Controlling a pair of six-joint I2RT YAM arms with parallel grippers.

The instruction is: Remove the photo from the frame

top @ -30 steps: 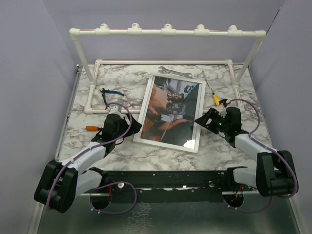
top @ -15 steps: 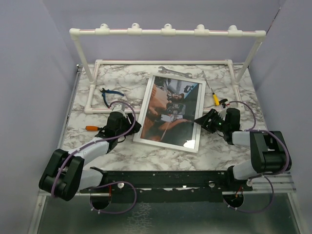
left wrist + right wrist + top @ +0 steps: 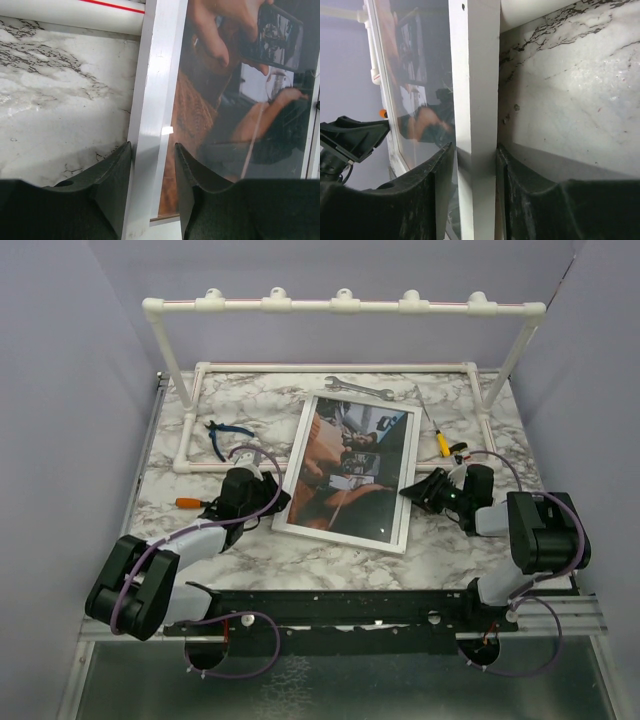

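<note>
The frame (image 3: 155, 75) is pinched between the fingers of left gripper (image 3: 152, 147) and right gripper (image 3: 475, 150), seemingly snugly; a level, simultaneous lift is advised before the photo (image 3: 350, 465) is freed.

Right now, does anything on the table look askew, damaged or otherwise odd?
Only the frame is askew: it lies face up, slanted against the edges of the table. The left gripper and right gripper each straddle one long white border. No damage or spill shows.
</note>
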